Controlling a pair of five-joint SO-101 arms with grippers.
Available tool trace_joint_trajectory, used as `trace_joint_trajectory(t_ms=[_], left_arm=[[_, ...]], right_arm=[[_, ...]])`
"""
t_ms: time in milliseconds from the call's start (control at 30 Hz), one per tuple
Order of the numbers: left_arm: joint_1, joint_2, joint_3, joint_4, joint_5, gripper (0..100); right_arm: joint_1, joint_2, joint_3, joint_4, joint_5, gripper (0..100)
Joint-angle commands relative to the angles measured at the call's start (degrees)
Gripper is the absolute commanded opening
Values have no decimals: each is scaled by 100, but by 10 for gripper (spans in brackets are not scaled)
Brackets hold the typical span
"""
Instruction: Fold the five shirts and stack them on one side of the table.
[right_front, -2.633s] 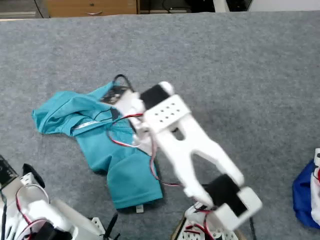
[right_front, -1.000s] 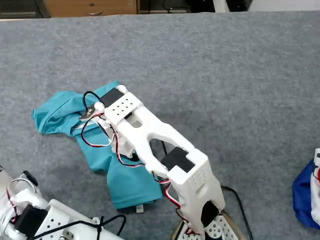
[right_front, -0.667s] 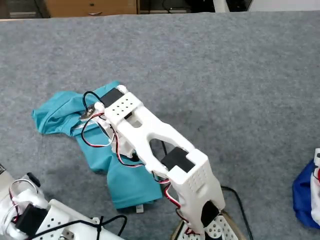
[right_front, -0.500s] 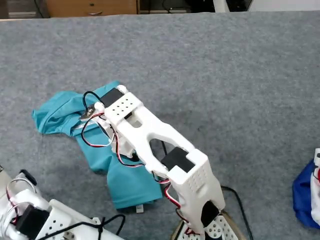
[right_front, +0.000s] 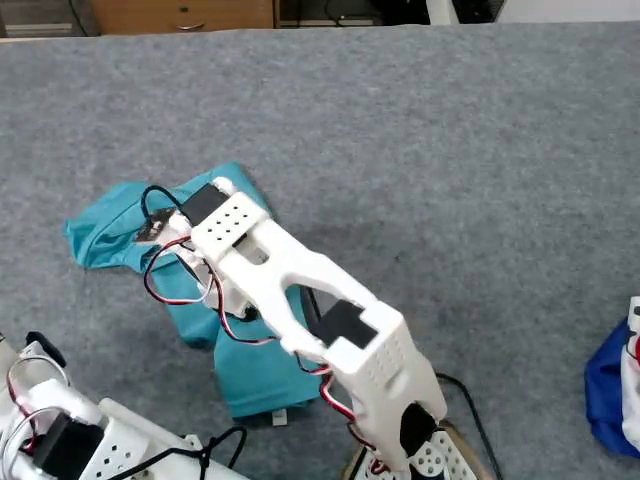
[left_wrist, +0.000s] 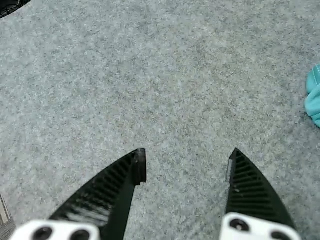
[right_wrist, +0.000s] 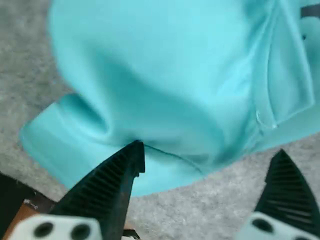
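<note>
My right pincer: open, jaws spread, empty.
Shirt: teal, crumpled on table, directly under that pincer, length running back along my arm.
My left pincer: open over bare table, shirt well aside. Right nearer.

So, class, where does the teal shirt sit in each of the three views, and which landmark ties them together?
High view: teal shirt crumpled left of centre, partly under the right arm.
Left wrist view: a small teal corner at the frame's edge, well off the open left end effector.
Right wrist view: close up, spread beneath the open right end effector.
Shared landmark: the grey table under the shirt.
</note>
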Motion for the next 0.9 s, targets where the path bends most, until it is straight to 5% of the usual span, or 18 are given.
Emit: trace_joint_trajectory(t_ms=[0,167,467,867], left_arm=[[-44,-31,-325,0,-44,264],[-44,-31,-325,0,-44,264],[-44,-31,-325,0,-44,264],[79,-13,-396,-185,-18,264]], right_arm=[[-84,268,-268,-176,-220,261],[-13,778,-620,-158,-220,47],[444,585,-2018,554,-220,43],[1684,-1798,-3468,536,-158,6]])
